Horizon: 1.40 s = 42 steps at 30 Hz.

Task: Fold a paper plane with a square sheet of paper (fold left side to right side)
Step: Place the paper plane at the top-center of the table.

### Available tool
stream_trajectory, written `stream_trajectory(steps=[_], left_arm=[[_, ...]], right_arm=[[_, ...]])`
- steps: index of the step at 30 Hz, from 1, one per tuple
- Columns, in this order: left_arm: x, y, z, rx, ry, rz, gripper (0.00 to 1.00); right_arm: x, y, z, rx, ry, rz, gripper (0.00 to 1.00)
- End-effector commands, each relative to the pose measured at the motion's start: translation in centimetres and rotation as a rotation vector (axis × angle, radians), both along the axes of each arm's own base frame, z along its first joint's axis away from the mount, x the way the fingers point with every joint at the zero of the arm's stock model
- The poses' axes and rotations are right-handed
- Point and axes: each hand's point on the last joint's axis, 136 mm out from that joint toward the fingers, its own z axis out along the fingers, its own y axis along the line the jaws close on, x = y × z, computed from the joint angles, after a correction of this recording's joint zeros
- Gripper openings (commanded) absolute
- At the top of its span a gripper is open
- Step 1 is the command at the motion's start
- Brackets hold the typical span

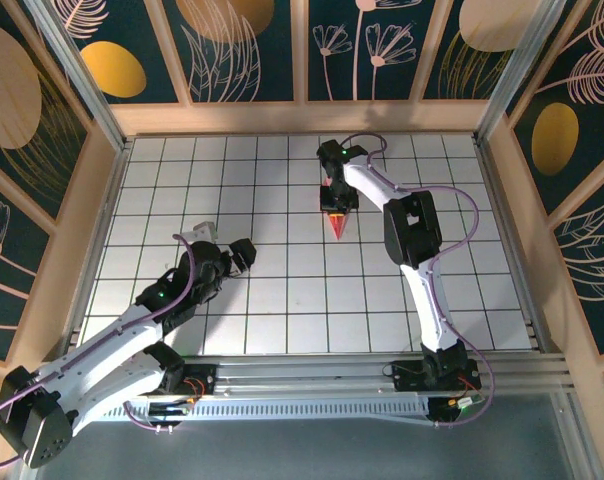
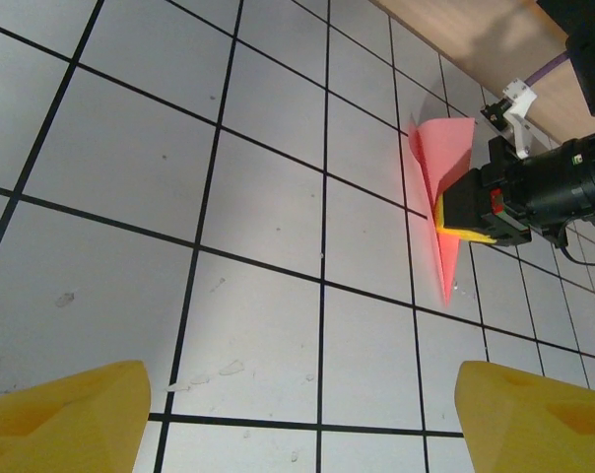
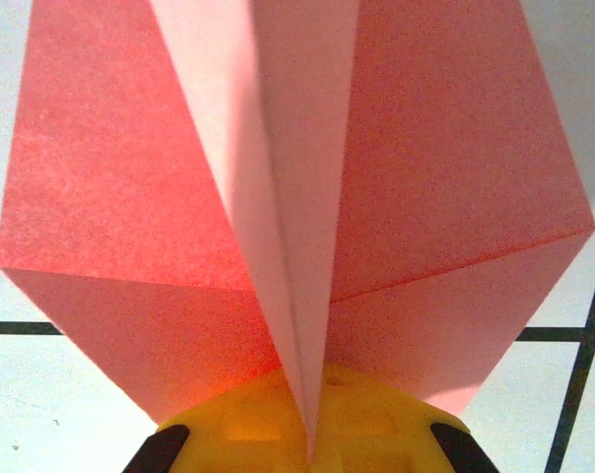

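Observation:
The square sheet of paper is folded into a narrow salmon-pink paper plane [image 1: 338, 226], its point aimed toward the near edge of the table. My right gripper [image 1: 335, 203] is shut on the plane's centre fold from above. In the right wrist view the wings [image 3: 426, 197] spread to both sides above the yellow fingers [image 3: 376, 419]. In the left wrist view the plane [image 2: 437, 163] lies on the table, pinched by the right gripper [image 2: 465, 219]. My left gripper [image 1: 247, 255] hovers open a few tiles to the plane's left, its yellow fingertips [image 2: 61, 419] wide apart over bare tiles.
The white grid table [image 1: 282, 300] is boxed in by wooden walls [image 1: 302, 115]. The right arm's purple cable [image 1: 462, 200] loops beside its forearm. A rail [image 1: 382, 365] runs along the near edge.

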Motion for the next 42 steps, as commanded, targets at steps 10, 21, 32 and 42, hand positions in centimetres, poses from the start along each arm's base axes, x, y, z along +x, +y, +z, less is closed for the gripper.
stream_trajectory(steps=[10,21,32,42], left_arm=[[0.3,-0.5,0.5,-0.029,-0.010,-0.007,0.81],[0.3,-0.4,0.5,-0.025,-0.010,-0.003,0.81],[0.6,0.3,1.1,-0.001,-0.008,0.038,0.81],[0.7,0.5,1.0,0.004,-0.003,0.054,0.82]], right_arm=[[-0.7,-1.0,-1.2,-0.011,0.038,-0.022,0.10],[-0.9,-1.7,-1.1,-0.017,0.032,-0.055,0.24],[-0.7,-1.9,0.8,-0.027,-0.004,-0.060,0.31],[-0.7,-1.7,2.1,-0.018,-0.025,-0.047,0.32]])
